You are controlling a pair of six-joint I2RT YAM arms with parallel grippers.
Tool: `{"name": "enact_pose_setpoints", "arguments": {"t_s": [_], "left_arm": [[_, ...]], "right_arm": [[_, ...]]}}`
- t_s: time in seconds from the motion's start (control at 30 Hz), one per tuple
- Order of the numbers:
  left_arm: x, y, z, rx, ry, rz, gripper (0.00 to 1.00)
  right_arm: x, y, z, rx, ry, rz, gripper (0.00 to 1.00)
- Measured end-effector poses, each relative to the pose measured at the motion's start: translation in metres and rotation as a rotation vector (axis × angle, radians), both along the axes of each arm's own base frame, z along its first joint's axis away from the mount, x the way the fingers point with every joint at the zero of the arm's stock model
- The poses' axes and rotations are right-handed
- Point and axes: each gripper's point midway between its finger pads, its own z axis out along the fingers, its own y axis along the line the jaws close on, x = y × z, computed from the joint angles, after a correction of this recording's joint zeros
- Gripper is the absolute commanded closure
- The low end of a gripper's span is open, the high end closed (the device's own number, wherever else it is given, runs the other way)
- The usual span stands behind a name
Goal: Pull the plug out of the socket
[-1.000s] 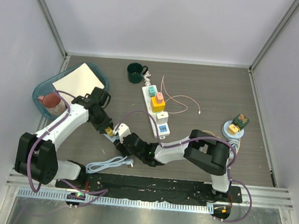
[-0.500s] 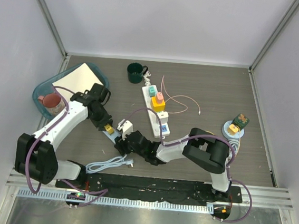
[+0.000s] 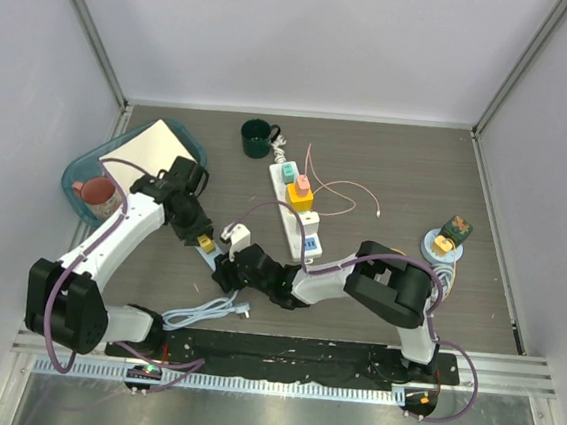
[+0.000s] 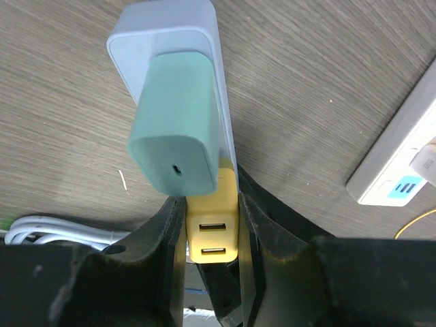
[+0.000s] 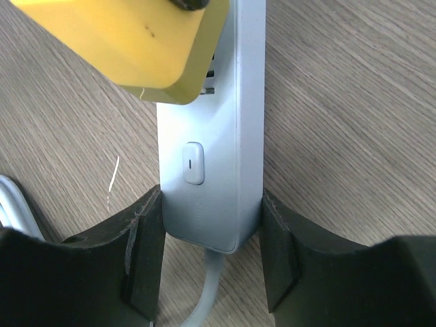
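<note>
Yellow plug (image 4: 212, 235) sat clamped in the left claw (image 4: 211, 208), just beside a teal adapter (image 4: 178, 122). The right claw (image 5: 211, 255) gripped the pale power strip (image 5: 211, 129) at its cord end.

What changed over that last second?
The left gripper, shut on the yellow plug, rose slightly. The right gripper kept holding the small power strip. Green mug and long power strip stayed put.
</note>
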Motion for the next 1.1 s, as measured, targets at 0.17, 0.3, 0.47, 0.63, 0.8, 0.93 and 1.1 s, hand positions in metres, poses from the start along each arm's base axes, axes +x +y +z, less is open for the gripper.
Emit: {"name": "enact_pose_setpoints", "arguments": {"t_s": [0.17, 0.3, 0.47, 0.63, 0.8, 0.93, 1.1], "left_arm": [[0.003, -0.002, 0.006, -0.010, -0.019, -0.030, 1.00], [0.002, -0.001, 0.006, -0.001, -0.022, -0.032, 1.00], [-0.007, -0.001, -0.004, 0.006, -0.026, -0.040, 1.00], [-0.010, -0.007, -0.006, 0.008, -0.031, -0.077, 1.00], [-0.007, -0.009, -0.005, 0.002, -0.047, -0.102, 1.00], [-0.004, -0.008, -0.003, 0.004, -0.059, -0.101, 1.00], [-0.003, -0.005, 0.002, 0.027, -0.061, -0.067, 1.00]], "right_arm": [[0.001, 0.003, 0.000, 0.035, 0.024, -0.024, 0.99], [0.000, 0.003, 0.001, 0.044, 0.030, -0.029, 0.99], [-0.007, -0.004, 0.003, 0.014, 0.060, -0.017, 0.99], [-0.013, -0.009, 0.004, -0.043, 0.105, -0.007, 0.99], [-0.010, -0.007, 0.002, -0.065, 0.147, -0.022, 0.99], [-0.007, -0.004, 0.002, -0.034, 0.171, -0.037, 0.99], [-0.008, 0.000, 0.002, 0.062, 0.203, -0.051, 0.99]]}}
